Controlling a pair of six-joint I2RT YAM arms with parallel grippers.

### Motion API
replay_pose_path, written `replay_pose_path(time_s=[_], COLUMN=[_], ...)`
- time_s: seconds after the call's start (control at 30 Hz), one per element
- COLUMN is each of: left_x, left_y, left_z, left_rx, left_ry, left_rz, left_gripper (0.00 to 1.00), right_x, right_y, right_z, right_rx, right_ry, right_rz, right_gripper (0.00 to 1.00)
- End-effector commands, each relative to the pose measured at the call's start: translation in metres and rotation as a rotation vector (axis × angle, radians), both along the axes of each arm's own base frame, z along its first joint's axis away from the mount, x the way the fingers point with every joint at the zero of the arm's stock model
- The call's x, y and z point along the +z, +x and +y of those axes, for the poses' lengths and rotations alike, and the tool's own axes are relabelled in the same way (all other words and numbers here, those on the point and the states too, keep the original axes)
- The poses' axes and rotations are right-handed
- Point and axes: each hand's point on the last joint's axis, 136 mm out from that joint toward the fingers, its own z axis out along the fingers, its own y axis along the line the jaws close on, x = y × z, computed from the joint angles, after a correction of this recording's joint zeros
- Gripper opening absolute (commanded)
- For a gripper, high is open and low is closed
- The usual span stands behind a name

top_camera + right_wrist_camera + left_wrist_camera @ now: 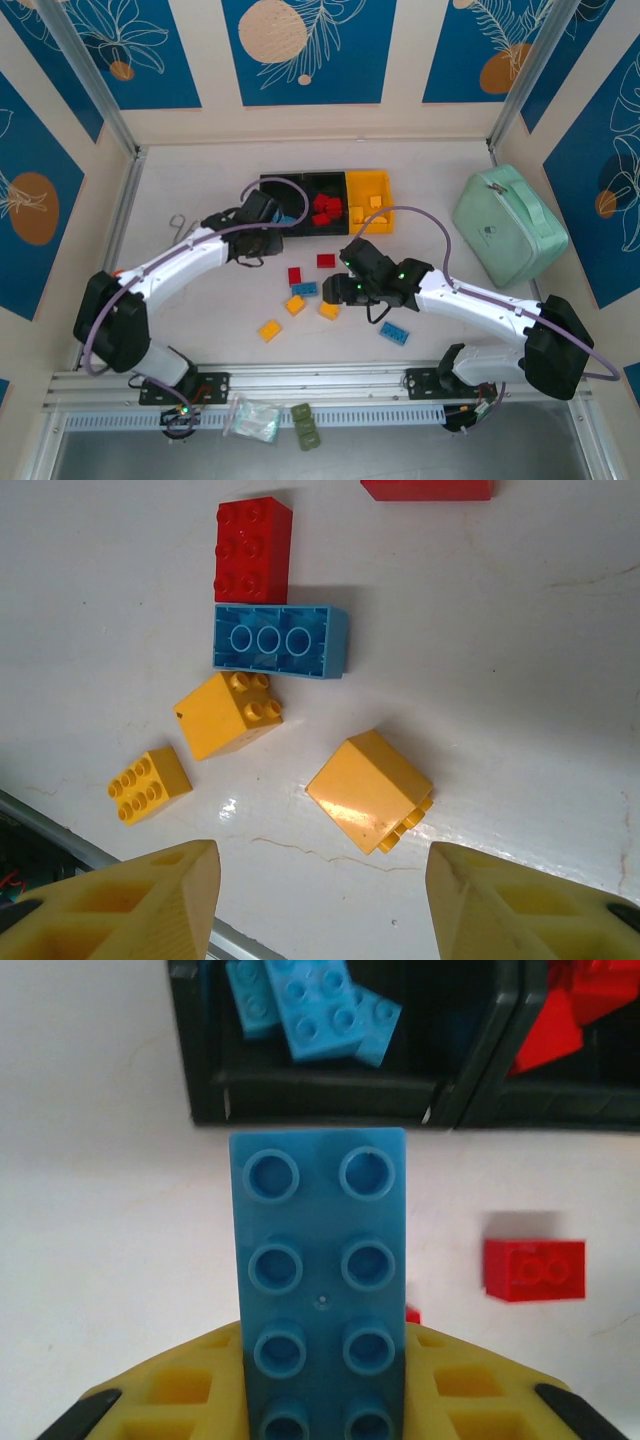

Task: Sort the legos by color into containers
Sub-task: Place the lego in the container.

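The light blue brick (318, 1250), a long eight-stud piece, is clamped by its lower end in the left gripper (320, 1385), studs facing the camera, between the yellow fingers (165, 1395). It hangs close to the near wall of the left black bin (320, 1100), where other blue bricks (305, 1005) lie. That bin starts a joined row near the far edge of the table (430, 175). The middle black bin (309, 183) holds red bricks (326, 210), and the yellow bin (368, 183) holds yellow pieces.

The right gripper (320, 880) stands moderately open and holds nothing. It hovers above a tilted yellow brick (370, 790) in a loose cluster midway across the table. An overturned blue brick (278, 640) there touches a red brick (253, 548), with two more yellow bricks (225, 712) beside them.

Bare surface lies left of the cluster and along the near edge. A mint-green case (510, 225) sits by the right edge, well apart from the bricks.
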Motion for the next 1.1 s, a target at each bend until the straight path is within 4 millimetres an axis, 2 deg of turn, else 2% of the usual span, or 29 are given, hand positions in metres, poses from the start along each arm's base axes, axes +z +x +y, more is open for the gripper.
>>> replay_pose_path(time_s=[0.0, 0.37, 0.5, 0.73, 0.8, 0.97, 1.07], left_x=[0.003, -0.018, -0.021, -0.032, -0.034, -0.033, -0.027], left_y=[0.017, 0.082, 0.098, 0.115, 0.117, 0.119, 0.12], left_z=[-0.012, -0.031, -0.033, -0.036, -0.037, -0.038, -0.037], left_rx=[-0.055, -0.058, -0.067, -0.059, -0.059, -0.056, -0.059], left_ry=[-0.025, -0.055, -0.035, -0.031, -0.032, -0.029, -0.025], left_rz=[0.029, 0.091, 0.096, 0.119, 0.123, 0.123, 0.108], left_gripper=[0.15, 0.16, 0.17, 0.2, 0.23, 0.42, 0.47], right_x=[0.013, 0.008, 0.006, 0.005, 0.006, 0.007, 0.006], right_y=[0.005, 0.001, 0.0, 0.0, 0.001, 0.001, 0.001], right_z=[0.008, -0.006, -0.012, -0.016, -0.016, -0.017, -0.018], right_rx=[0.003, -0.041, -0.059, -0.071, -0.074, -0.073, -0.076], right_ry=[0.039, 0.025, 0.021, 0.019, 0.019, 0.019, 0.017], right_rz=[-0.013, -0.001, 0.002, 0.003, 0.004, 0.003, 0.001], right_gripper=[0.57, 0.56, 0.56, 0.56, 0.56, 0.56, 0.56])
